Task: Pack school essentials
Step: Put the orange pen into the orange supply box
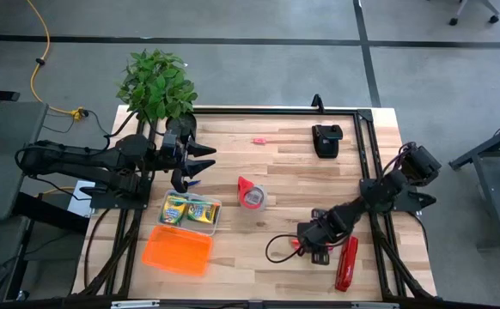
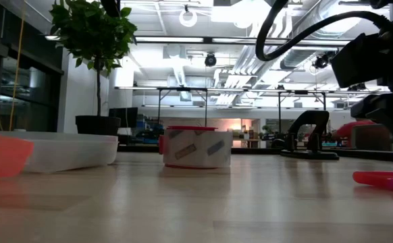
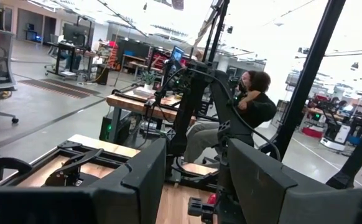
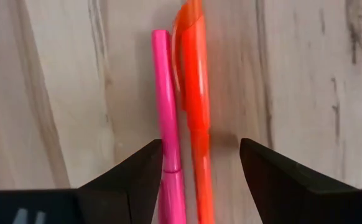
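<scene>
A pink marker (image 4: 167,93) and an orange-red marker (image 4: 193,81) lie side by side on the wooden table. My right gripper (image 4: 201,155) (image 1: 319,245) points down over their near ends and is open. One finger stands over the pink marker's edge, the other clear of the orange one. Two yellow-green crayon boxes (image 1: 190,209) lie in a clear tray (image 1: 216,219). A tiny pink piece (image 1: 259,140) lies far back. My left gripper (image 3: 196,162) (image 1: 194,159) hangs raised and open above the table's left side. A blue bit (image 1: 197,174) shows under it.
A red tape roll (image 1: 252,194) stands mid-table and a long red stapler (image 1: 346,264) lies just right of my right gripper. An orange lid (image 1: 177,251) lies by the near left edge. At the back are a black device (image 1: 326,140) and a potted plant (image 1: 157,81).
</scene>
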